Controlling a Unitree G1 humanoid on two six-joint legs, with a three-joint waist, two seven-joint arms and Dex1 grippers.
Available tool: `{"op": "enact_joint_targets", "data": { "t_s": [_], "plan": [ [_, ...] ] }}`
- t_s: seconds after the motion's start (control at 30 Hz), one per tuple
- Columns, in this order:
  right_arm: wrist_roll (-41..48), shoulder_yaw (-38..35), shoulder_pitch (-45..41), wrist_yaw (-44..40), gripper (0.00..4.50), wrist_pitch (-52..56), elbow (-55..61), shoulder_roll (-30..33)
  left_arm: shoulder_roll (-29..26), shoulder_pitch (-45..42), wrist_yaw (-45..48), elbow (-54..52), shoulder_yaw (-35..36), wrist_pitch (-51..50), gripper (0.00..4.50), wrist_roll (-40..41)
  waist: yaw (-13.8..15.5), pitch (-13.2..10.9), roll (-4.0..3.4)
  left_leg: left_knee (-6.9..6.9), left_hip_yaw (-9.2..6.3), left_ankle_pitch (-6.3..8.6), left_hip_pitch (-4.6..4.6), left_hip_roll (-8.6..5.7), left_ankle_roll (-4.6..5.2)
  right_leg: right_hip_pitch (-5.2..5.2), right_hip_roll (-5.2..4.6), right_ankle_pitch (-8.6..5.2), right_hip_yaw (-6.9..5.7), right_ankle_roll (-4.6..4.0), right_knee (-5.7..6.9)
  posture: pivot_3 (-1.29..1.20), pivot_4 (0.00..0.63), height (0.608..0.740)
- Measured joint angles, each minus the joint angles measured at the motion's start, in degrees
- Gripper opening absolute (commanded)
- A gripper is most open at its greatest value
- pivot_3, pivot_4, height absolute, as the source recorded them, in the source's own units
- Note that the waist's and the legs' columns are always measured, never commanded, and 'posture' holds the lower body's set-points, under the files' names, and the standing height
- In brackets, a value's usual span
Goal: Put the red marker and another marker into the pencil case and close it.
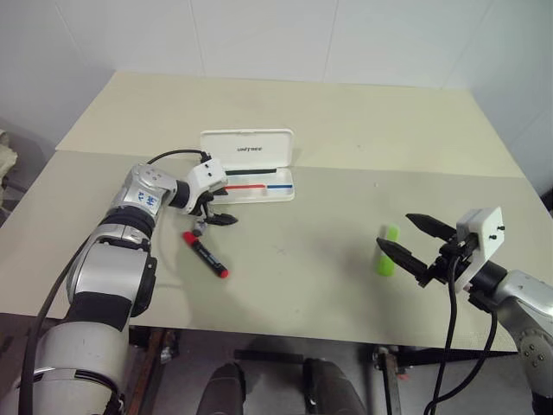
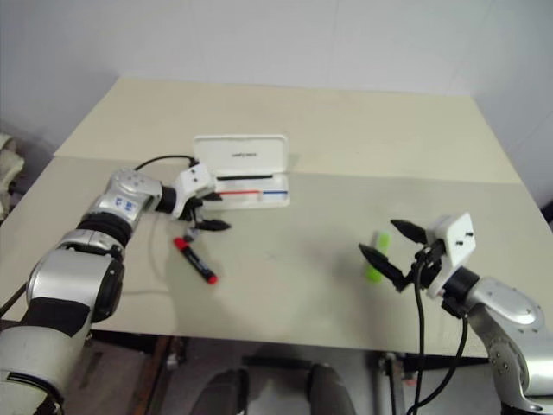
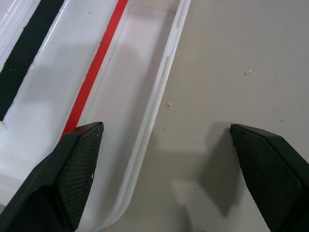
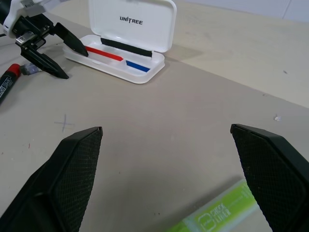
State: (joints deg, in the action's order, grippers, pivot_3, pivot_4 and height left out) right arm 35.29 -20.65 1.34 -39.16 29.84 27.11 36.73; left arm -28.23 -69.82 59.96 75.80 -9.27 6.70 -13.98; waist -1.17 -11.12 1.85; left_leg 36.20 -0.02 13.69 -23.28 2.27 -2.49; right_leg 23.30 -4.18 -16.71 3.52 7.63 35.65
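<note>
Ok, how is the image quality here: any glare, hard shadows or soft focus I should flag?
Left eye view: even, soft light, no glare on the open pencil case; red marker reads clearly. Right eye view: softer and hazier overall, the highlighter less crisp. Left wrist view: soft finger shadows fall on the table. Right wrist view: the case lettering is legible, and the near fingers look large at the frame bottom.

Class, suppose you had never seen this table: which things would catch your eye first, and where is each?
The white pencil case lies open at the table's middle, lid upright, with the open left gripper at its near left corner. The red marker lies on the table just in front of that gripper. The lime-green highlighter lies off to the right, by the open right gripper.
</note>
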Motion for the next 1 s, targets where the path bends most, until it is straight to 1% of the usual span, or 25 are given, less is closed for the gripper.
{"op": "enact_joint_targets", "data": {
  "t_s": [0.43,0.47,0.53,0.7,0.73,0.87,0.9,1.0],
  "plan": [
    [-0.89,0.16,-1.06,-0.06,4.5,-0.79,-0.7,0.05,0.17,-0.47,-8.97,0.99,-0.08,0.48,4.45,-1.07,0.09,0.0,0.0,0.04,0.0,-0.07,0.06,0.0,-0.01,-0.04,0.0,0.06,0.0,0.04,0.03,0.0,0.15,0.74],
    [-0.95,0.16,-1.07,-0.06,4.5,-0.83,-0.72,0.05,0.17,-0.49,-9.31,0.99,-0.28,0.59,4.05,-1.29,0.06,0.0,0.0,0.04,0.0,-0.09,0.07,0.0,-0.02,-0.05,0.0,0.07,0.0,0.04,0.03,0.0,0.15,0.74],
    [-1.01,0.18,-1.11,-0.06,4.5,-0.87,-0.74,0.05,0.37,-0.49,-9.86,1.01,-0.39,0.82,3.54,-1.7,0.01,0.0,0.0,0.03,0.0,-0.14,0.07,0.0,-0.02,-0.05,0.0,0.09,0.0,0.04,0.02,0.0,0.15,0.74],
    [-1.23,0.19,-1.11,-0.05,4.5,-0.94,-0.74,0.05,0.89,-0.49,-10.1,1.14,-0.31,0.26,1.93,-1.86,-0.15,0.0,0.0,0.03,0.0,-0.19,0.07,0.0,-0.04,-0.05,0.0,0.14,0.0,0.02,-0.01,0.0,0.15,0.74],
    [-1.24,0.19,-1.1,-0.05,4.5,-0.95,-0.74,0.05,0.91,-0.49,-10.2,1.14,-0.32,0.25,1.52,-1.92,-0.2,0.0,0.0,0.03,0.0,-0.19,0.06,0.0,-0.04,-0.05,0.0,0.15,0.0,0.02,-0.02,0.0,0.15,0.74],
    [-1.3,0.19,-1.02,-0.05,4.5,-0.98,-0.73,0.05,0.88,-0.54,-11.27,1.08,-0.2,0.43,0.28,-2.18,-0.29,0.0,0.0,-0.06,0.01,-0.18,0.05,0.0,-0.07,-0.04,0.0,0.15,0.0,0.04,-0.07,0.0,0.15,0.74],
    [-1.31,0.19,-1.01,-0.05,4.5,-0.98,-0.73,0.05,0.87,-0.67,-11.61,1.04,-0.18,0.48,0.03,-2.18,-0.32,0.0,0.0,-0.08,0.01,-0.15,0.05,0.0,-0.1,-0.04,0.0,0.16,0.01,0.05,-0.07,0.0,0.15,0.74],
    [-1.34,0.19,-1.02,-0.05,4.5,-0.98,-0.74,0.05,0.85,-0.84,-11.19,1.04,-0.1,0.53,0.01,-2.13,-0.28,0.01,-0.01,-0.17,0.0,-0.07,0.04,0.0,-0.19,-0.03,0.01,0.1,0.02,0.14,-0.06,0.0,0.15,0.74]
  ]
}}
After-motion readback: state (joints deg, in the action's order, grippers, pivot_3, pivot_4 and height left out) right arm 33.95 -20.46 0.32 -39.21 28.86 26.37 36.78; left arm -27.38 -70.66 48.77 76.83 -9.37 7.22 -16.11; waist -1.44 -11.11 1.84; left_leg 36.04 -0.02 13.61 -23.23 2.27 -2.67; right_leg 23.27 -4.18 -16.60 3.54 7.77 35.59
